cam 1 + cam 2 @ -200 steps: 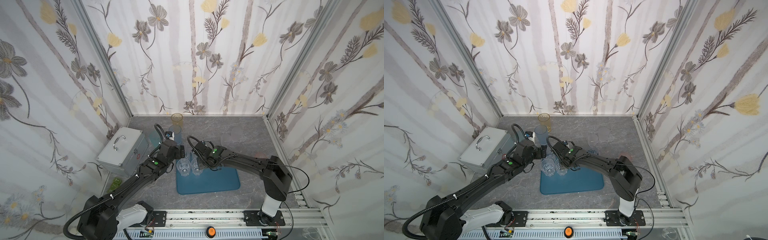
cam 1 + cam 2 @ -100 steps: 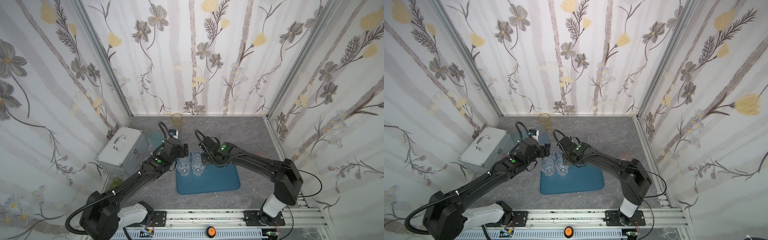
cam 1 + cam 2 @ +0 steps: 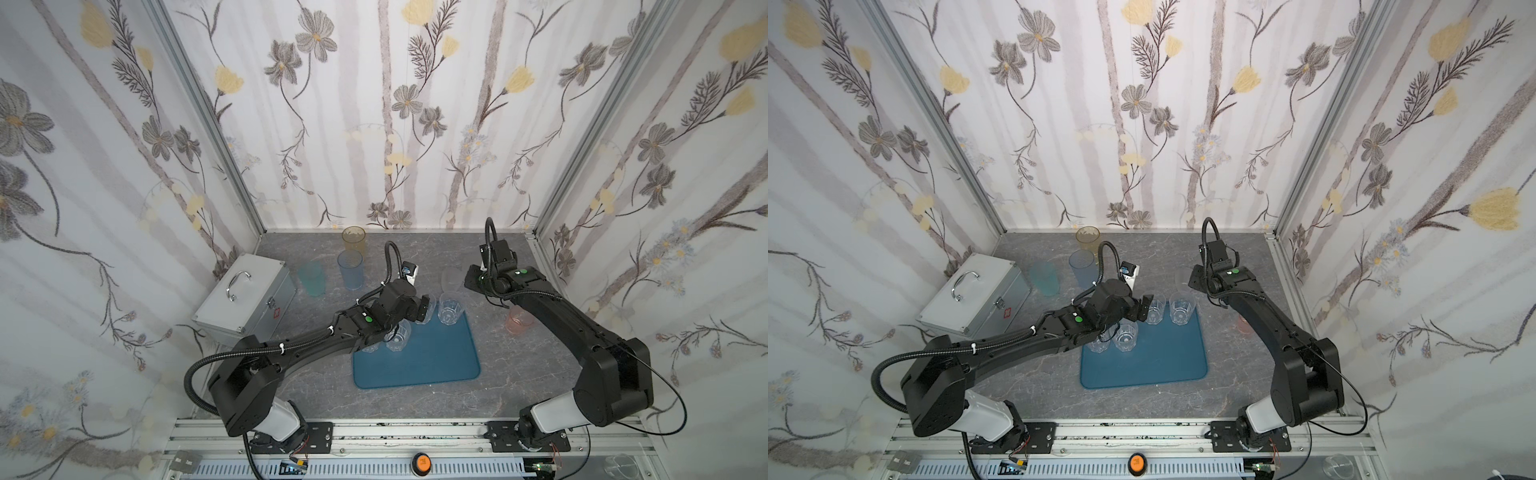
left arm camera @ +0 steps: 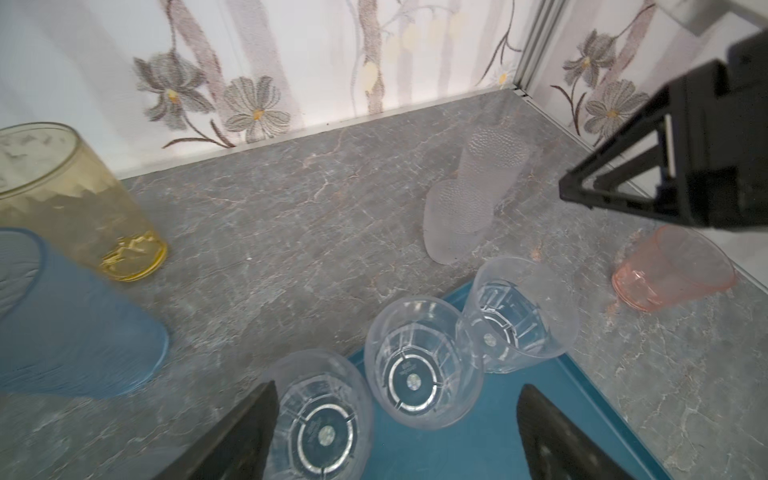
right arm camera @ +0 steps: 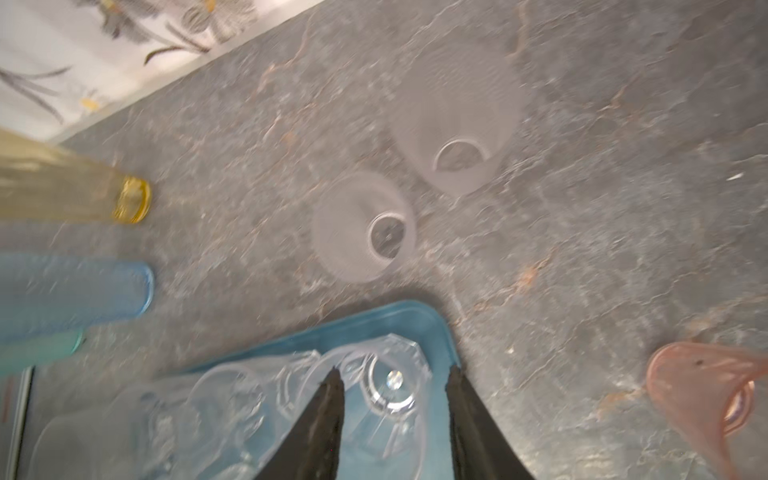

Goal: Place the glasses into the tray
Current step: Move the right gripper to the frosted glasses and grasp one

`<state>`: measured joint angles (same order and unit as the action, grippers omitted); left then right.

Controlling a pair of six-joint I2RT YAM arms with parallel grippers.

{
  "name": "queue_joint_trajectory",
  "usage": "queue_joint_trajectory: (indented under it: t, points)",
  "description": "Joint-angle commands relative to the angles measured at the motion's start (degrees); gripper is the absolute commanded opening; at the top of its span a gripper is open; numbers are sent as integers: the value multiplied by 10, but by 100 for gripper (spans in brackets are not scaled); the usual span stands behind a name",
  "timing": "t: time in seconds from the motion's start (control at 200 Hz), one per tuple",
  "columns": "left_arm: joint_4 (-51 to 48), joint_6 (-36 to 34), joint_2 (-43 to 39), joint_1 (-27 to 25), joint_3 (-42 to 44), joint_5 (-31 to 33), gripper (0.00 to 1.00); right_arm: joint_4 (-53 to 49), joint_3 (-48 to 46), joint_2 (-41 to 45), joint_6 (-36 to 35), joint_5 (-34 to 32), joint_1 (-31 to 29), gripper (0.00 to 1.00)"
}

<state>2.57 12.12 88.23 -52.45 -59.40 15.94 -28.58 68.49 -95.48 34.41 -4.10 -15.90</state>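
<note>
The teal-blue tray [image 3: 436, 361] [image 3: 1163, 357] lies mid-table. Several clear faceted glasses stand upright along its far side and on its left part, among them one at the far corner [image 3: 449, 309] [image 5: 390, 386] and one beside it [image 4: 419, 374]. My left gripper [image 3: 419, 309] [image 4: 397, 387] hovers open above these glasses, touching none. My right gripper [image 3: 469, 282] [image 5: 392, 376] is raised beyond the tray's far right corner, open and holding nothing. Off the tray stand two frosted glasses [image 4: 457, 220] [image 4: 494, 166], a pink glass [image 3: 519, 322], an amber glass [image 3: 353, 239], a blue glass [image 3: 350, 270] and a teal glass [image 3: 312, 278].
A silver metal case [image 3: 245, 295] with a handle sits at the left of the table. Floral walls close in the back and both sides. The pink glass stands right under my right forearm.
My right gripper opened, let go of a clear glass on the tray's left part, and drew back up and to the right. My left gripper stayed open and moved well to the right over the tray.
</note>
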Motion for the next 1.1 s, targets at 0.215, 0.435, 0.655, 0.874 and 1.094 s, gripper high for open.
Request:
queue_joint_trajectory:
  t: [0.215, 0.435, 0.655, 0.874, 1.094]
  points:
    - [31, 8, 53, -27, -17, -13, 93, 96, 32, -90, 22, 79, 104, 41]
    - [31, 10, 45, -27, 14, 0, 95, 114, 28, -120, 26, 104, 92, 39]
    - [31, -5, 46, -25, 13, 6, 96, 113, 16, -123, 20, 95, 87, 39]
    - [31, -9, 45, -25, 11, 11, 96, 98, 44, -140, 5, 106, 104, 40]
    - [31, -12, 43, -23, 14, 13, 96, 84, 87, -167, 11, 90, 115, 42]
